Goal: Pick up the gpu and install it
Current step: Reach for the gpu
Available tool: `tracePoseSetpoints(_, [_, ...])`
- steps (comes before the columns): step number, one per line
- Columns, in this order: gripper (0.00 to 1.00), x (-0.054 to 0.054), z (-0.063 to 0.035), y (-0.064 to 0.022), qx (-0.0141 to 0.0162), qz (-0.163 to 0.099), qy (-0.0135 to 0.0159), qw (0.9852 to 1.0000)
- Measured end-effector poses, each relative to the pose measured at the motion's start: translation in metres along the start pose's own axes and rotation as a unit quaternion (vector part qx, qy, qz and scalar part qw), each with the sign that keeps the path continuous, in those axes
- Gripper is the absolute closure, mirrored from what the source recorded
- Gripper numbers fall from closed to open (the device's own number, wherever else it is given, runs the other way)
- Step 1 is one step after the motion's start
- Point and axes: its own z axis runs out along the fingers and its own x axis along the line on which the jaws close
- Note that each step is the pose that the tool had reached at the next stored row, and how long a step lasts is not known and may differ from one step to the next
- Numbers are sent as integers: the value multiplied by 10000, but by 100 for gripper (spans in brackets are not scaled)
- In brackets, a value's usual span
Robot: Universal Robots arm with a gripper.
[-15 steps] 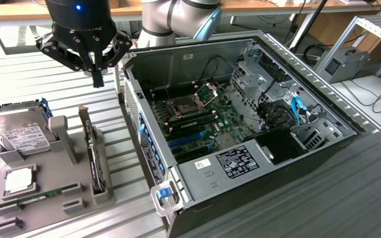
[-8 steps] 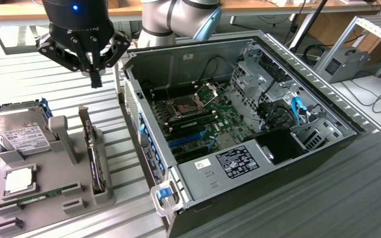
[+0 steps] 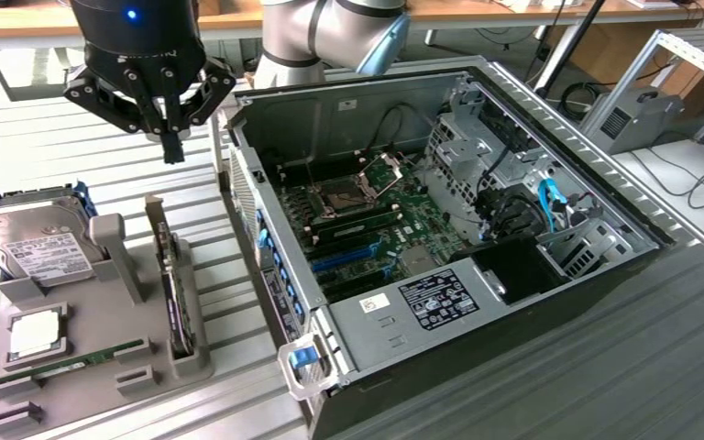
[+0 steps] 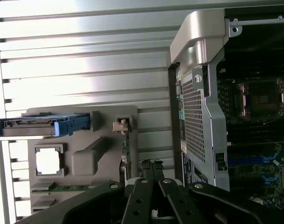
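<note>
gripper (image 3: 172, 151) closed | holds nothing | hovers above gpu (image 3: 179, 298) in tray (image 3: 107, 371)

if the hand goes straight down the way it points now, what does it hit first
Most likely the gpu, which stands on edge in the grey tray below the shut hand. Depth is unclear, so the hand may be offset and land on the slatted table beside the tray instead.

Work area: a ribbed, silver-grey metal surface (image 3: 59, 156) of parallel slats, catching bright glare in the wrist view. A light wooden desk (image 3: 450, 14) runs along the far edge of the exterior view. At the exterior view's right stand a metal rack (image 3: 700, 46), a grey box (image 3: 633, 115) and loose cables (image 3: 700, 188).
</note>
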Motion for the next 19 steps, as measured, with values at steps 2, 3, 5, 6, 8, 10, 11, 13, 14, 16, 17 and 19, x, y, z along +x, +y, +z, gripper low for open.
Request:
tracePoseSetpoints(2, [89,9,0,-1,0,0,0,10000])
tracePoseSetpoints(3, [89,13,0,-1,0,0,0,10000])
tracePoseSetpoints(5, [89,22,0,-2,0,0,0,10000])
tracePoseSetpoints(6, [89,27,0,-2,0,0,0,10000])
tracePoseSetpoints(8, [89,43,-1,-3,0,0,0,10000])
tracePoseSetpoints(10, [89,52,-1,-4,0,0,0,10000])
tracePoseSetpoints(11, [89,57,-1,-4,0,0,0,10000])
tracePoseSetpoints(13, [89,66,-1,-5,0,0,0,10000])
tracePoseSetpoints(14, [89,70,-1,-5,0,0,0,10000])
tracePoseSetpoints(16, [89,78,-1,-6,0,0,0,10000])
tracePoseSetpoints(17, [89,82,-1,-6,0,0,0,10000])
tracePoseSetpoints(19, [89,90,-1,-7,0,0,0,10000])
